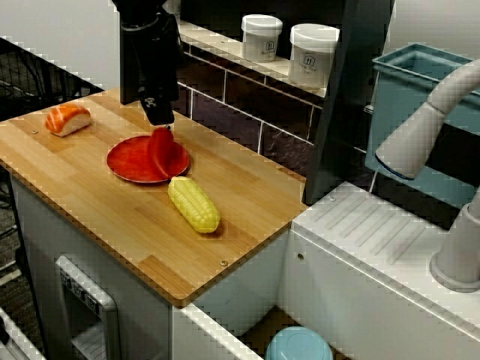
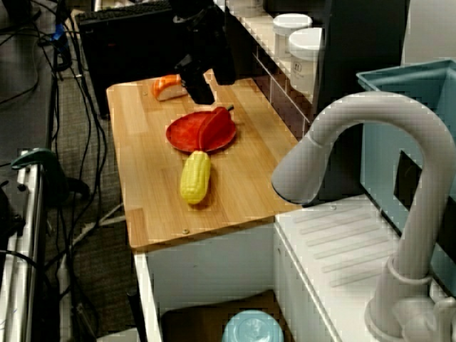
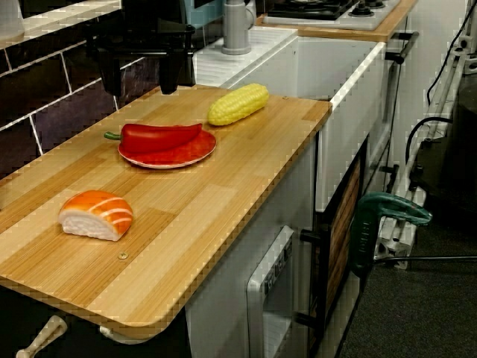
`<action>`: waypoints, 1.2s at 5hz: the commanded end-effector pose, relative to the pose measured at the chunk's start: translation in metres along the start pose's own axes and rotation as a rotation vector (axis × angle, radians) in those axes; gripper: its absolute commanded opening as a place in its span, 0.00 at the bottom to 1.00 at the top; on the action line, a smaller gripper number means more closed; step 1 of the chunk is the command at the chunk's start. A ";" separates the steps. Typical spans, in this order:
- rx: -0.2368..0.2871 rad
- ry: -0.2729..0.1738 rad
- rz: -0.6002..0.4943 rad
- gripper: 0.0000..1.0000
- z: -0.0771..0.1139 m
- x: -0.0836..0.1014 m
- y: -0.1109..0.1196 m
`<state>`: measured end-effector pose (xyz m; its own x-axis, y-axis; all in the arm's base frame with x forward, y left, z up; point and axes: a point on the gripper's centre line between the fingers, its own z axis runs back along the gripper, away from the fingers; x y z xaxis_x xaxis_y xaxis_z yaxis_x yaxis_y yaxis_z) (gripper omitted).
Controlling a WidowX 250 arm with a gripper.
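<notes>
Red pepper (image 3: 160, 138) lies lengthwise on the red plate (image 1: 127, 161), near the middle of the wooden counter (image 1: 112, 217), with its green stem pointing toward the tiled wall (image 1: 225, 90). Your gripper (image 3: 141, 74) hangs over the stem end of it, and the low view along the counter shows its two fingers (image 3: 170, 74) spread wide with nothing between them. In that view the tips stand clear of both pepper and plate.

You have a corn cob (image 1: 193, 204) just beside the plate's rim on the sink side; whether it touches the rim, you cannot tell. A piece of salmon sushi (image 1: 67, 118) sits well apart, near the counter's far corner. Behind the arm, two white jars (image 1: 262, 37) stand on the ledge above the tiles. In the view over the tap, the grey tap (image 2: 342, 142) fills the foreground but covers none of the plate.
</notes>
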<state>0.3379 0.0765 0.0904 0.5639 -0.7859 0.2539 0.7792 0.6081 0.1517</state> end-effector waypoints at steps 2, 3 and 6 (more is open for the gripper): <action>-0.062 -0.013 -0.145 1.00 0.008 0.004 -0.004; -0.095 0.008 -0.182 1.00 0.005 0.003 -0.009; -0.179 -0.037 -0.358 1.00 -0.012 -0.002 -0.019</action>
<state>0.3262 0.0641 0.0661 0.2504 -0.9344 0.2534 0.9627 0.2681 0.0373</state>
